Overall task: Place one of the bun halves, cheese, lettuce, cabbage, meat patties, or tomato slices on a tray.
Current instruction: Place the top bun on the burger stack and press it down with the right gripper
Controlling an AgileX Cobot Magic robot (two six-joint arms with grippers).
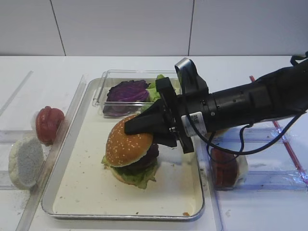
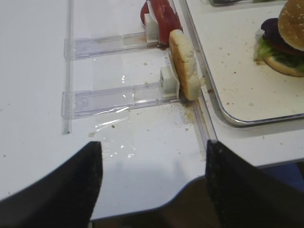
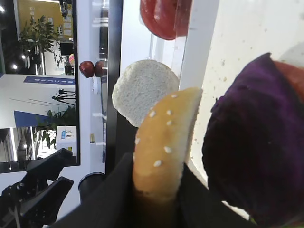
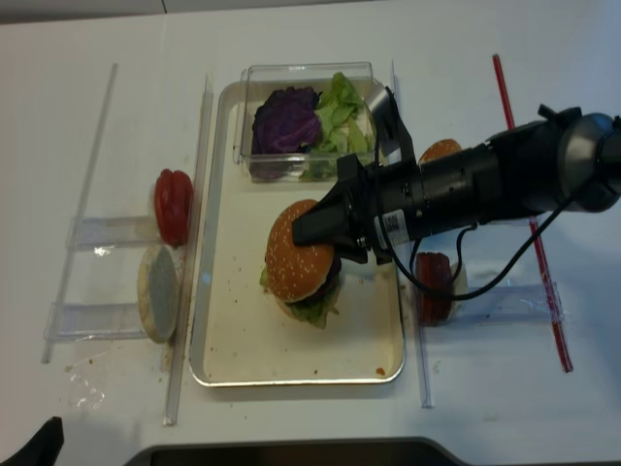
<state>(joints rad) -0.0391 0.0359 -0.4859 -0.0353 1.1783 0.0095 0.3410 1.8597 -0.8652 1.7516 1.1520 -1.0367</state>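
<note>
**Clerk:** Nearest item, right wrist view: sesame bun half (image 3: 164, 142), seen edge-on, pinched between the closed jaws of the right gripper (image 3: 156, 199). Purple cabbage (image 3: 251, 152) of the stack sits just to its right.

**Checker:** Location of the bun half in the overhead views?

**Clerk:** Bun half (image 1: 131, 139) rests tilted on top of the burger stack, near the middle of the tray (image 1: 72, 192). Right gripper (image 1: 144, 126) has hold of its far right edge. Under it: a dark layer, which is purple cabbage, then lettuce (image 1: 139, 179) and a lower bun.

**Checker:** Other stock?

**Clerk:** Clear box (image 1: 103, 89) at the far end of the tray, holding purple cabbage (image 1: 127, 90) and green leaves. Left of the tray: tomato slices (image 1: 48, 124) and a white floury disc (image 1: 25, 161), both upright in clear holders. Right of the tray: more red slices (image 1: 222, 166).

**Checker:** Left gripper?

**Clerk:** Left gripper (image 2: 152, 175) hangs over the bare table at the near left, its dark fingers well apart, nothing between them.

**Checker:** Risks?

**Clerk:** Judgement only. Bun sits crooked, so opening the jaws could let it slide off the near left side. Fingers dragging on withdrawal could pull the top off or topple the stack, since the grip is at one edge only.
</note>
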